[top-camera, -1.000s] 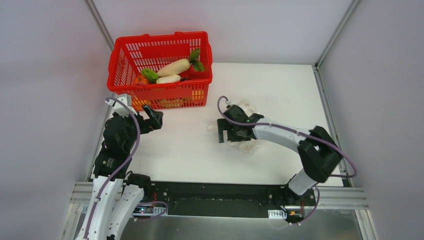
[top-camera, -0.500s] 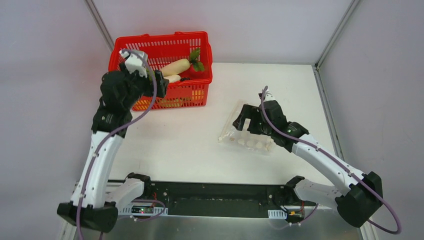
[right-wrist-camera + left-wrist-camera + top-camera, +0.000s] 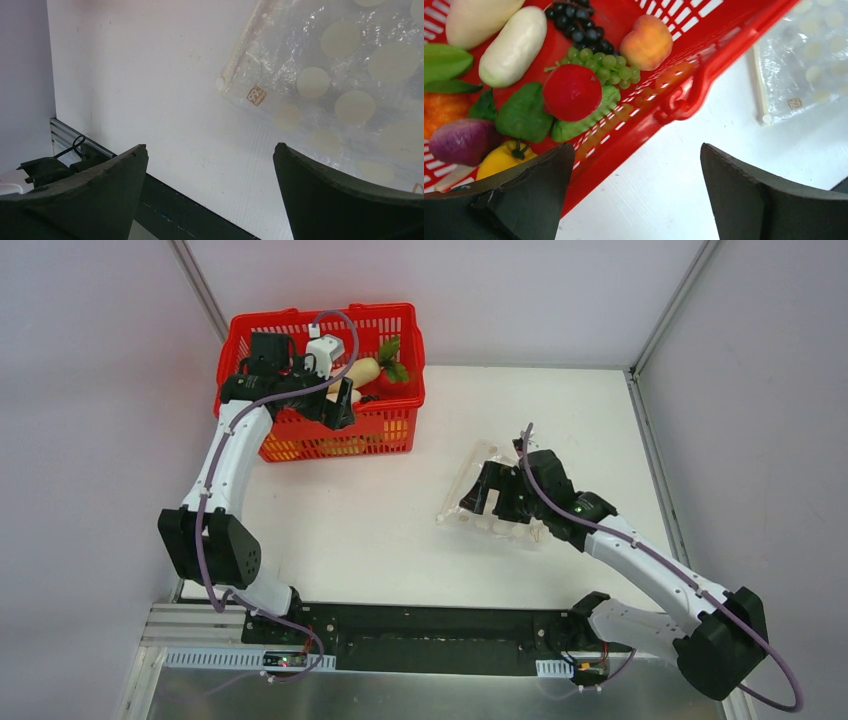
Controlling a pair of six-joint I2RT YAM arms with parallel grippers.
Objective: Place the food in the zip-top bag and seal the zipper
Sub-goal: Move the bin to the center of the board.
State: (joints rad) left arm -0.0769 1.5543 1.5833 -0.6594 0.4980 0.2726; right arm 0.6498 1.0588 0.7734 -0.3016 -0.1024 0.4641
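Bag look: a clear, crinkled plastic zip-top bag [image 3: 350, 75] printed with pale round dots lies flat. A small orange square label [image 3: 256, 95] sits near one corner.
Zipper: the thin, whitish ridged zipper [image 3: 760, 80] runs as a straight strip along one edge of the bag. It ends in a small round tab close to the label.
Bag place: it lies on the white table [image 3: 360, 530], at 3 o'clock from the table's middle.
Bag and fingers: the right gripper [image 3: 492, 498] hangs over the bag's near-left part. In the right wrist view the zipper's end shows at 12 o'clock between the two fingers. The dotted film fills 1 to 3 o'clock. There is no contact.
Right fingers: released and spread wide, with nothing held between them.
Bag axis: from above, the zipper edge runs from 1 o'clock to 7 o'clock and faces about 10 o'clock. The gripper hides too much of the bag to tell its long axis.
Food: the small plastic toy food [image 3: 584, 25] lies in a red slotted plastic basket [image 3: 320, 315] at the table's 10 o'clock corner, well apart from the bag. It includes a red round fruit [image 3: 571, 92], a green grape bunch [image 3: 606, 65], a peach [image 3: 646, 42], a purple bulb [image 3: 459, 142] and a yellow pepper [image 3: 499, 159]. Two white radishes [image 3: 514, 45] and green leaves [image 3: 524, 112] lie with it.
Left gripper: the left gripper [image 3: 635, 150] is over the basket's near rim. One finger is above the food and the other above the table.
Left fingers: released, wide apart, gripping nothing.
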